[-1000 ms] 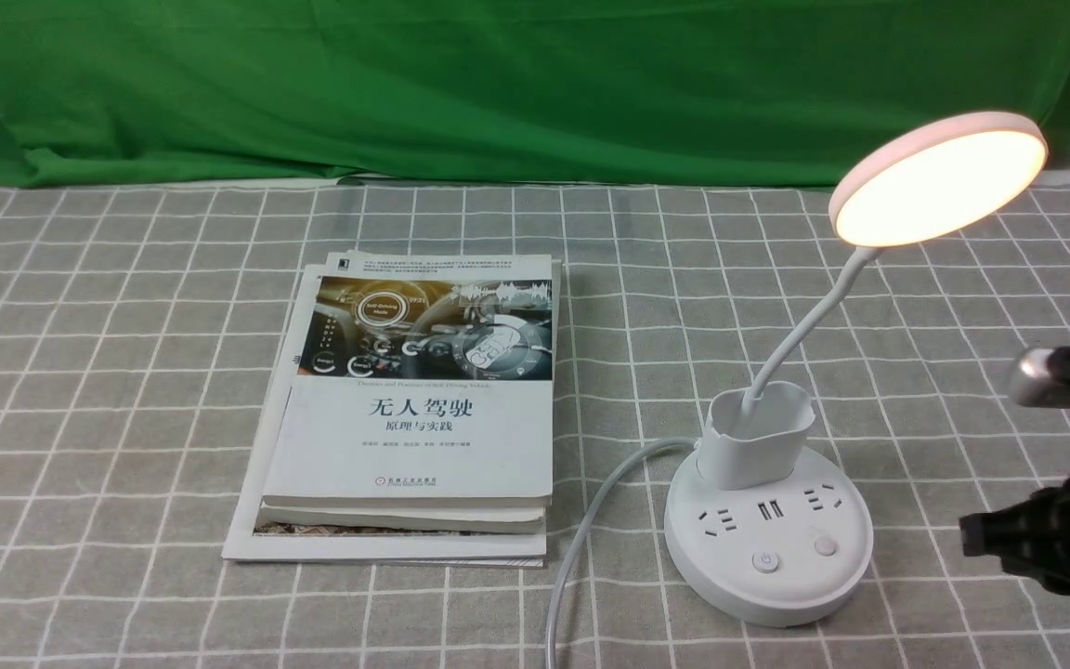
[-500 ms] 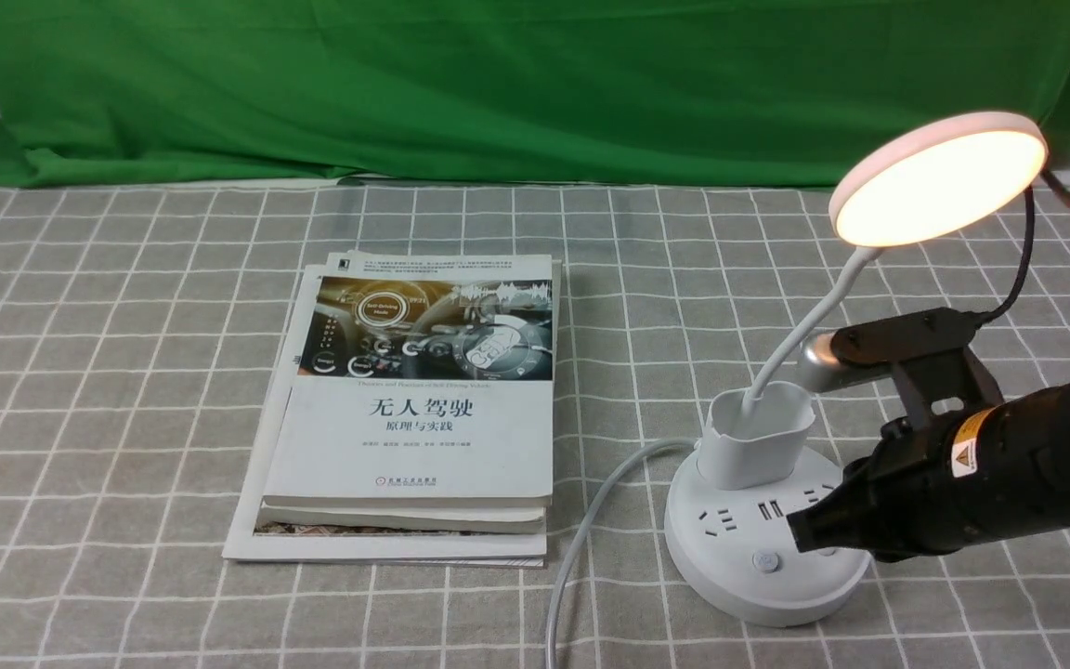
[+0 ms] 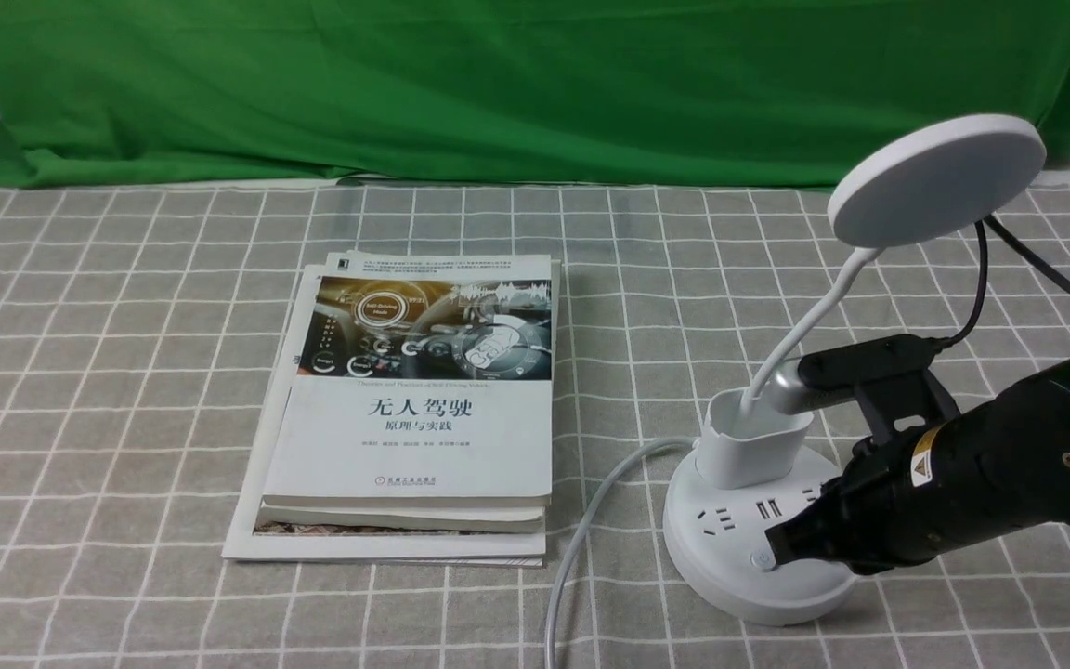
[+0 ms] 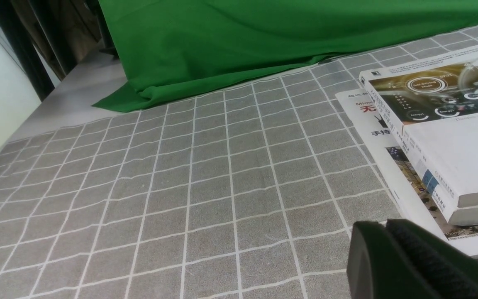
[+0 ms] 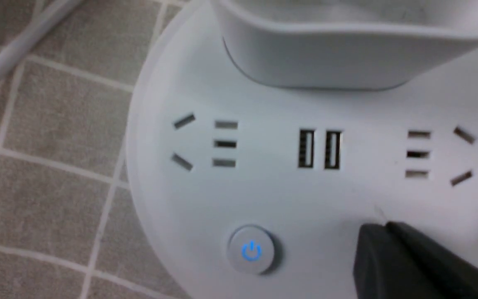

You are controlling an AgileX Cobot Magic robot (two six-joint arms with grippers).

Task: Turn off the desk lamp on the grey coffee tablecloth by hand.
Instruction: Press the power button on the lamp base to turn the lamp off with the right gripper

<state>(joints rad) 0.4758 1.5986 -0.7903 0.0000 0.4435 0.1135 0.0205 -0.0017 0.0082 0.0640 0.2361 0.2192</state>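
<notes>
The white desk lamp stands on the grey coffee tablecloth (image 3: 126,372) at the right. Its disc head (image 3: 939,181) is dark and unlit. Its neck rises from a small cup (image 3: 753,446) on the round base (image 3: 711,520). My right gripper (image 3: 776,548), the black hand with the yellow sticker, is shut, and its tip rests on the base top by the buttons. In the right wrist view the shut tip (image 5: 382,228) sits on the base (image 5: 264,195) to one side of the blue-lit power button (image 5: 250,250); the second button is hidden. My left gripper (image 4: 384,226) is shut and empty above the cloth.
A stack of books (image 3: 414,409) lies on the cloth left of the lamp and shows in the left wrist view (image 4: 450,137). The lamp's white cord (image 3: 581,548) runs toward the front edge. A green cloth (image 3: 498,84) hangs at the back.
My right arm came in from the right edge and set its shut tip on the lamp base. The lamp head went from glowing to dark.
</notes>
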